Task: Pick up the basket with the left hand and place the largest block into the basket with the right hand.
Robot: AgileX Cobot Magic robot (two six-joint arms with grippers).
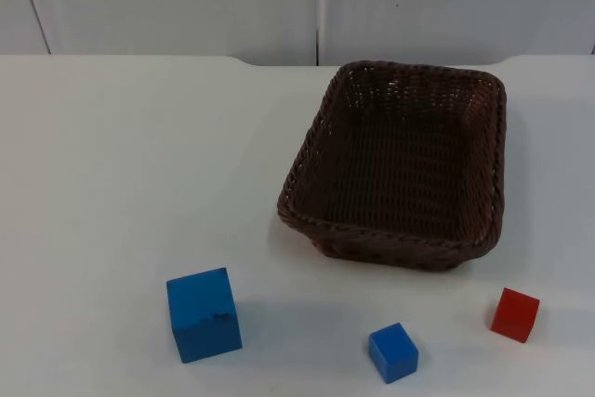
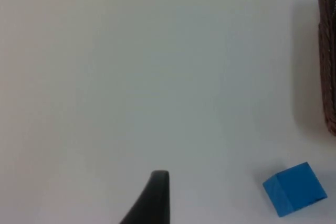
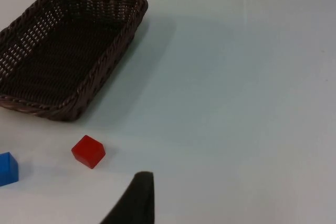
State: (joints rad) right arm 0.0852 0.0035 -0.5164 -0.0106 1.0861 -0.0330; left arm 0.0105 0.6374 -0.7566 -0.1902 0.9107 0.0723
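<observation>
- We see a dark wicker basket (image 1: 402, 160) sitting empty on the white table (image 1: 130, 174), with the large blue block (image 1: 204, 313) well apart, nearer the camera.
- We judge the basket light and stiff, best pinched at its rim; the block looks rigid and flat-sided.
- Right wrist view adds the red block (image 3: 88, 151) near the basket.
- We cannot tell how far open either gripper is.

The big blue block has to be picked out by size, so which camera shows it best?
The top view: the big blue block sits whole beside the small blue block and red block, so sizes compare. The left wrist view shows it alone.
</observation>
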